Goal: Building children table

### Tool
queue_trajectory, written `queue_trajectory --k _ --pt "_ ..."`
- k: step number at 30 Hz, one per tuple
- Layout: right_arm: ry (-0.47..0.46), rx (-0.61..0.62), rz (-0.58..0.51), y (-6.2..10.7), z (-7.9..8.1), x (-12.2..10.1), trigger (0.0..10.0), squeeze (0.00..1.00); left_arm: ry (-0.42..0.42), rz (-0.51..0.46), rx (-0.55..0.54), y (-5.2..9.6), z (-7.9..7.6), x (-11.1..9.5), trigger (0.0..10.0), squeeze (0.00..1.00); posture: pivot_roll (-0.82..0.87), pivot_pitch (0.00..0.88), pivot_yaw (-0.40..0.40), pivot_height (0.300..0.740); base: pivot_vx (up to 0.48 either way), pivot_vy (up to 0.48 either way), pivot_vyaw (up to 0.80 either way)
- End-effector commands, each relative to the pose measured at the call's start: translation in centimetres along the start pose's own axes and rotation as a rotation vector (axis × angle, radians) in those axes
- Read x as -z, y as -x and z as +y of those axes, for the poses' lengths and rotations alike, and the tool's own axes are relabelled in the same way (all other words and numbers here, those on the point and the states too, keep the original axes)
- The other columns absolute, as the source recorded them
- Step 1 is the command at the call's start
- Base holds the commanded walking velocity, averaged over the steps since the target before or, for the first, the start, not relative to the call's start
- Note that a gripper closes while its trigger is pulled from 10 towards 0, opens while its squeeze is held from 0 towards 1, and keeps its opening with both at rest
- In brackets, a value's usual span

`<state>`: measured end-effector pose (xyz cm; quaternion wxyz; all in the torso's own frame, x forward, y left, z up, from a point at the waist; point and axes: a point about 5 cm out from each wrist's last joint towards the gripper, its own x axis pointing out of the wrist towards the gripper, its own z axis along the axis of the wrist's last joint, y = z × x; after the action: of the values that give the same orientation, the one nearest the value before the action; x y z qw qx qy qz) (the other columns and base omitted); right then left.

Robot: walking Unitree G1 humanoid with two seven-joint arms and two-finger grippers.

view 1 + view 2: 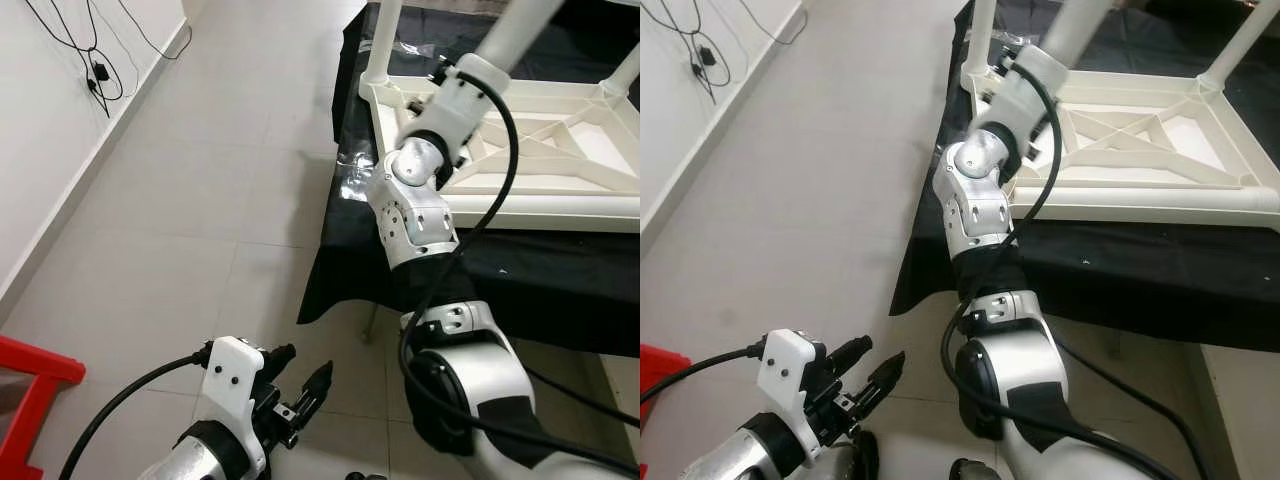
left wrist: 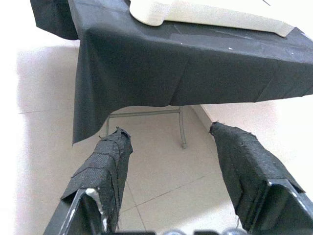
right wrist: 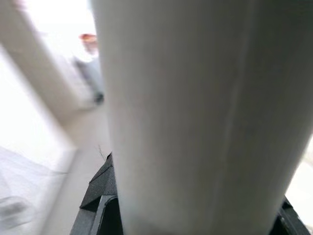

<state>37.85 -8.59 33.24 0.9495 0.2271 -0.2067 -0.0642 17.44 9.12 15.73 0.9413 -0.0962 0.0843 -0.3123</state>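
White plastic children's table (image 1: 540, 150) lies upside down on the black-draped work table (image 1: 520, 280), legs pointing up.
I see my right gripper (image 3: 195, 215) clamped round one loose leg (image 3: 205, 112); my left gripper (image 2: 168, 161) hangs open above the tiled floor (image 1: 200, 180).

The right gripper's fingertips are hidden behind the white table leg (image 3: 205, 112), which lies between the fingers (image 3: 100, 196) and is cut off by the frame. Beyond the fingers, a small red shape (image 3: 88, 39) is too blurred to identify.
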Motion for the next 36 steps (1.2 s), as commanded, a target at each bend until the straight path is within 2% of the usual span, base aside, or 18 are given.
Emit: queue_trajectory --k 1,2,3,5,6,7,8,9,11,14,15,19,20,24,27,28,29,36 --pt "-0.063 -0.137 -0.028 0.4 0.7 -0.7 10.0 0.00 0.013 0.022 -0.007 0.0 0.2 0.6 10.0 0.00 0.15 0.240 -0.040 0.740 0.000 0.000 0.00" --pt "-0.079 -0.202 -0.028 0.8 0.8 -0.8 10.0 0.00 0.007 0.021 -0.007 -0.1 0.3 0.5 10.0 1.00 0.15 0.240 -0.040 0.740 0.000 0.000 0.00" --pt "-0.079 -0.202 -0.028 0.8 0.8 -0.8 10.0 0.00 0.007 0.021 -0.007 -0.1 0.3 0.5 10.0 1.00 0.15 0.240 -0.040 0.740 0.000 0.000 0.00" --pt "-0.121 -0.397 0.109 3.0 -0.9 1.5 10.0 0.00 -0.075 -0.021 -0.011 -1.2 1.3 -0.8 10.0 1.00 0.14 0.220 -0.036 0.740 0.000 0.000 0.00" --pt "-0.115 -0.452 0.155 3.9 -1.6 2.3 10.0 0.00 -0.111 -0.036 -0.026 -1.6 1.9 -1.3 10.0 1.00 0.14 0.217 -0.036 0.740 0.000 0.000 0.00" --pt "-0.115 -0.452 0.155 3.9 -1.6 2.3 10.0 0.00 -0.111 -0.036 -0.026 -1.6 1.9 -1.3 10.0 1.00 0.14 0.217 -0.036 0.740 0.000 0.000 0.00" --pt "-0.109 -0.501 0.192 4.9 -2.1 3.0 10.0 0.00 -0.147 -0.039 -0.040 -2.1 2.6 -1.9 10.0 1.00 0.14 0.211 -0.035 0.740 0.000 0.000 0.00" --pt "-0.109 -0.501 0.192 4.9 -2.1 3.0 10.0 0.00 -0.147 -0.039 -0.040 -2.1 2.6 -1.9 10.0 1.00 0.14 0.211 -0.035 0.740 0.000 0.000 0.00" --pt "-0.100 -0.559 0.245 6.2 -2.8 3.9 10.0 0.00 -0.197 -0.028 -0.056 -3.0 3.8 -2.7 10.0 1.00 0.14 0.203 -0.029 0.740 0.000 0.000 0.00" --pt "-0.102 -0.579 0.266 6.7 -3.1 4.3 10.0 0.00 -0.227 -0.020 -0.058 -3.5 4.2 -3.1 10.0 1.00 0.14 0.200 -0.027 0.740 0.000 0.000 0.00" --pt "-0.100 -0.593 0.277 7.1 -3.2 4.4 10.0 0.00 -0.243 -0.013 -0.052 -4.0 4.6 -3.4 10.0 0.00 0.14 0.197 -0.023 0.740 0.000 0.000 0.00" --pt "-0.115 -0.633 0.304 8.1 -3.6 4.7 10.0 0.00 -0.259 0.004 -0.010 -5.4 4.9 -3.5 10.0 0.00 0.13 0.192 -0.021 0.740 0.000 0.000 0.00" --pt "-0.122 -0.649 0.315 8.5 -3.6 4.7 10.0 0.00 -0.252 0.013 0.011 -5.8 4.8 -3.2 10.0 1.00 0.13 0.192 -0.020 0.740 0.000 0.000 0.00" --pt "-0.130 -0.672 0.332 9.1 -3.6 4.7 10.0 0.00 -0.250 0.019 0.025 -6.4 4.8 -2.9 10.0 1.00 0.13 0.192 -0.020 0.740 0.000 0.000 0.00" --pt "-0.141 -0.696 0.346 9.7 -3.5 4.6 10.0 0.00 -0.286 0.021 0.011 -7.1 4.9 -2.9 10.0 1.00 0.13 0.194 -0.022 0.740 0.000 0.000 0.00" --pt "-0.150 -0.706 0.354 9.9 -3.5 4.6 10.0 0.00 -0.302 0.020 0.004 -7.4 5.0 -3.0 10.0 0.96 0.13 0.194 -0.022 0.740 0.000 0.000 0.00" --pt "-0.150 -0.725 0.363 10.3 -3.4 4.5 10.0 0.00 -0.303 0.013 0.003 -7.9 5.1 -3.2 10.0 0.00 0.12 0.194 -0.023 0.740 0.000 0.000 0.00" --pt "-0.164 -0.760 0.385 11.0 -3.0 4.6 10.0 0.00 -0.307 -0.004 0.001 -8.7 5.2 -3.5 10.0 0.00 0.12 0.195 -0.021 0.740 0.000 0.000 0.00"
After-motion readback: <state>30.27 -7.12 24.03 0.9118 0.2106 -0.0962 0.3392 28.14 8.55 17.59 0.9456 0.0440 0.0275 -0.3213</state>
